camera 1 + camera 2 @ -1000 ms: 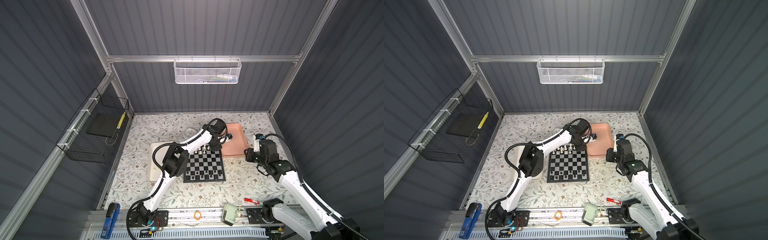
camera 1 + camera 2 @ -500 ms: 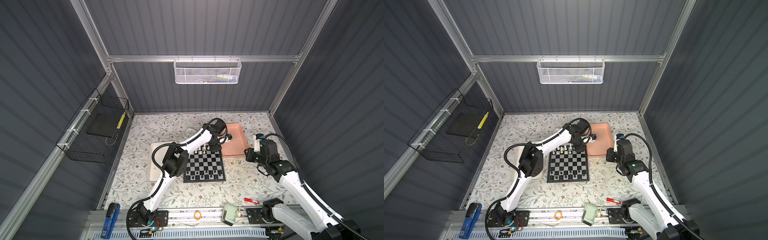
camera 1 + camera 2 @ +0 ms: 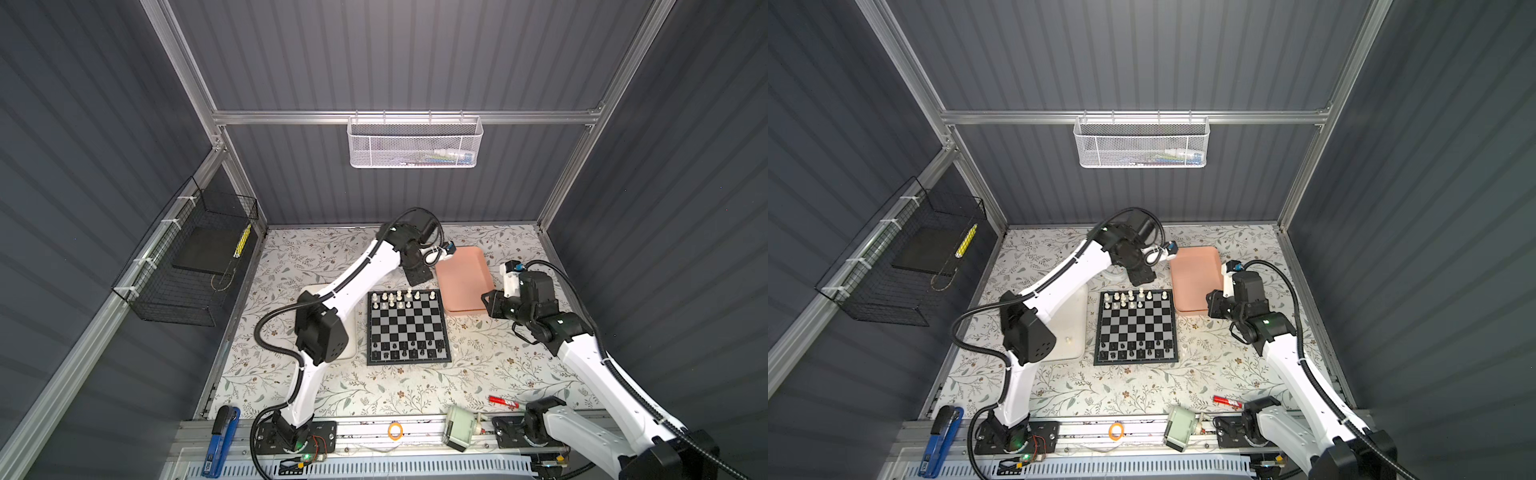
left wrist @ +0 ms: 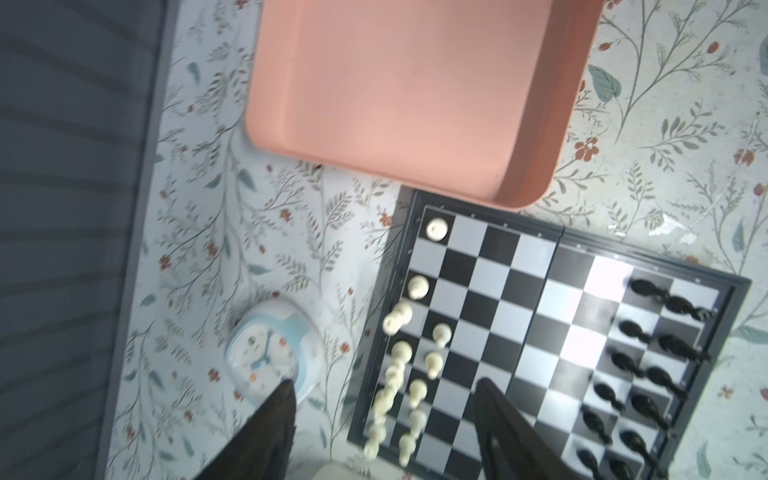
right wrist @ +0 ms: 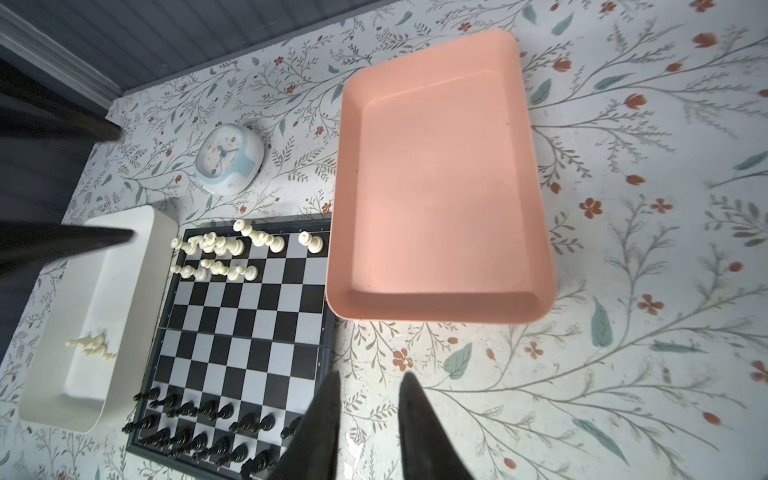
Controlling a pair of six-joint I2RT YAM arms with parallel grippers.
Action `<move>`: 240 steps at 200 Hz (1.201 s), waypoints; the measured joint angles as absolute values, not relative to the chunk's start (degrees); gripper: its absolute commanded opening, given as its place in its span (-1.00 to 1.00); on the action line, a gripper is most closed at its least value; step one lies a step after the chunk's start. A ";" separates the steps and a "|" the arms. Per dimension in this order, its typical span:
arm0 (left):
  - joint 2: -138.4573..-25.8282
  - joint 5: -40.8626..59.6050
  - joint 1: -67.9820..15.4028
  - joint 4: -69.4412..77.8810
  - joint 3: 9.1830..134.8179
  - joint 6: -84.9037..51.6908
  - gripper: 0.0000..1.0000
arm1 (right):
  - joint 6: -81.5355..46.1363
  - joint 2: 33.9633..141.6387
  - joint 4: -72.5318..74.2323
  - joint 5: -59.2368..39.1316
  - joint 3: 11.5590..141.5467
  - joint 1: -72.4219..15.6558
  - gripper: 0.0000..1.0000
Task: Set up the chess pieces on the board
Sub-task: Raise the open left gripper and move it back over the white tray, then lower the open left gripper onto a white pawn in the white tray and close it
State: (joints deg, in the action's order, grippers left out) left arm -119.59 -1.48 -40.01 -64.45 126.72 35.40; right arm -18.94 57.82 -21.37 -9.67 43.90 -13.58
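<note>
The board [image 3: 407, 328] [image 3: 1136, 328] lies mid-table. Cream-white chess pieces [image 3: 401, 300] [image 5: 224, 253] crowd its two far rows, all of them upright. The black chess pieces [image 3: 409, 349] [image 5: 199, 428] fill the two near rows. My left gripper [image 3: 417, 284] [image 4: 384, 386] hangs open over the far edge, white pieces [image 4: 399, 353] below its gap, nothing held. A few more white pieces [image 5: 89, 345] lie in the white tray [image 5: 104, 270]. My right gripper [image 3: 488, 305] [image 5: 370, 378] hovers right of the board, narrowly open and holding nothing.
An empty pink tray [image 3: 463, 278] [image 5: 436, 178] touches the board's far right corner. A small clock [image 5: 228, 160] [image 4: 270, 345] lies behind the board. A red marker [image 3: 503, 402] and a small pale device [image 3: 457, 428] sit near the front rail.
The left gripper's jaws have spread wider above the far rows. The right arm has shifted slightly.
</note>
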 measured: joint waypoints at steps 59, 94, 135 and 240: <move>-102.74 -1.37 -21.63 -66.78 101.93 36.32 0.31 | -18.35 62.35 -18.79 -14.44 44.47 -13.65 -0.45; -95.48 -1.54 -15.51 -66.11 84.20 38.68 0.23 | -18.06 63.44 -17.72 -15.22 44.64 -13.67 -0.45; -89.47 -2.46 -10.41 -63.96 71.40 44.14 0.20 | -17.93 64.25 -17.10 -15.55 44.84 -13.69 -0.46; -88.25 -3.51 -7.51 -54.30 61.34 55.42 0.16 | -17.98 66.57 -16.47 -15.59 44.91 -13.69 -0.46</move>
